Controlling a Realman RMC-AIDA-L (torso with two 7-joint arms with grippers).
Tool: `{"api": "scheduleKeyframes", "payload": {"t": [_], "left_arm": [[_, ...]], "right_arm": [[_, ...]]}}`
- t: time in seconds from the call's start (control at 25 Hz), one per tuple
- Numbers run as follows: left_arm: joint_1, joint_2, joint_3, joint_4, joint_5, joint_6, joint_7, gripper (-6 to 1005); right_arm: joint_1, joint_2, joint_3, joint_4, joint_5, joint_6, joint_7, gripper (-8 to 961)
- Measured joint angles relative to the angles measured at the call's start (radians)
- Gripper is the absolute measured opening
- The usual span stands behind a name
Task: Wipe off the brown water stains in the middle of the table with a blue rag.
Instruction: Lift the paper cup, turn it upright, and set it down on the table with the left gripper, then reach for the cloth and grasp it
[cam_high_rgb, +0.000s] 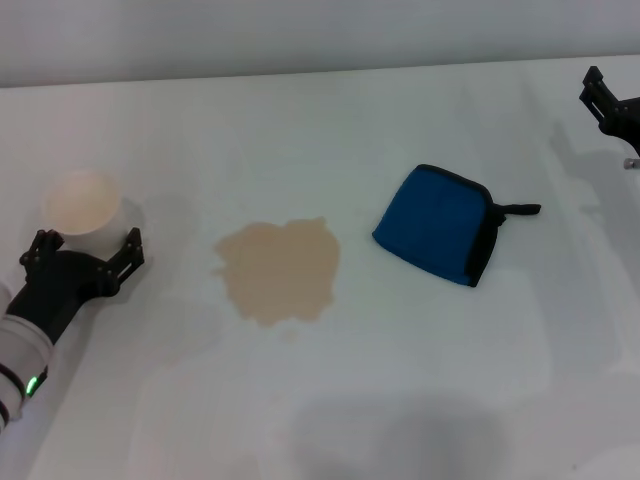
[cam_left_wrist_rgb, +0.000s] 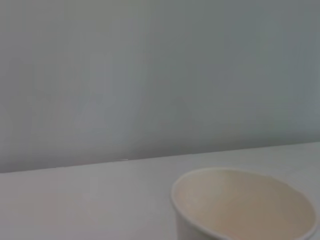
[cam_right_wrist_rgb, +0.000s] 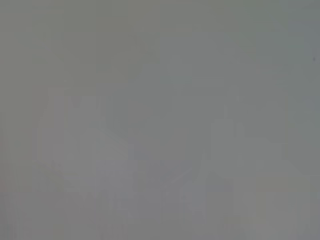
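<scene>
While unheld — blue rag, well apart from right gripper.

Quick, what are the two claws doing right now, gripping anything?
Left gripper: open, its fingers either side of the white paper cup, not clamped on it.
Right gripper: at the table's far right edge, holding nothing visible; open.

Your left gripper sits low at the left edge, fingers spread wide apart, wrist angled up from the corner. Your right gripper hangs at the far right edge, mostly cropped.
</scene>
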Motion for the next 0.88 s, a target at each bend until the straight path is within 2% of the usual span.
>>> {"api": "scheduleKeyframes", "payload": {"t": [0.2, 0.44, 0.88], "left_arm": [[0.023, -0.002, 0.001, 0.016, -0.002, 0.010, 0.002, 897], [0.093, -0.002, 0.007, 0.059, 0.004, 0.103, 0.010, 896], [0.167, 0.000, 0.009, 0.091, 0.023, 0.156, 0.007, 895]], "right_arm": [[0.000, 0.000, 0.000, 0.000, 0.000, -0.005, 0.000, 866], [0.000, -0.002, -0.002, -0.005, 0.000, -0.010, 0.000, 866], [0.004, -0.003, -0.002, -0.009, 0.000, -0.010, 0.000, 865]]}}
